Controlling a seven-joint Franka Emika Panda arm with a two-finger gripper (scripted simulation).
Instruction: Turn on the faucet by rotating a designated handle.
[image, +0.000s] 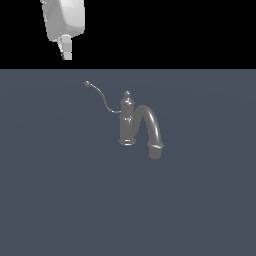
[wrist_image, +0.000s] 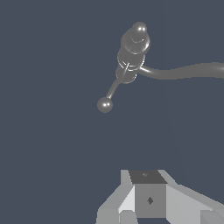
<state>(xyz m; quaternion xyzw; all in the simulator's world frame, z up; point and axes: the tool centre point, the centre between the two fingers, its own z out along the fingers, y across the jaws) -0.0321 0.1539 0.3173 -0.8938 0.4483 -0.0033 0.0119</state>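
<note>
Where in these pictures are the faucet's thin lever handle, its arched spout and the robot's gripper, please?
handle (image: 102, 98), exterior view: middle of the thin curved lever.
spout (image: 151, 122), exterior view: the thick arch, just past its top.
gripper (image: 65, 50), exterior view: the fingers below the white hand, above and apart from the handle's ball tip.

From the wrist camera I look down on the faucet (wrist_image: 133, 48); its thin handle (wrist_image: 112, 91) ends in a small ball, well apart from my gripper (wrist_image: 148, 199), over bare tabletop (wrist_image: 52, 131).
</note>
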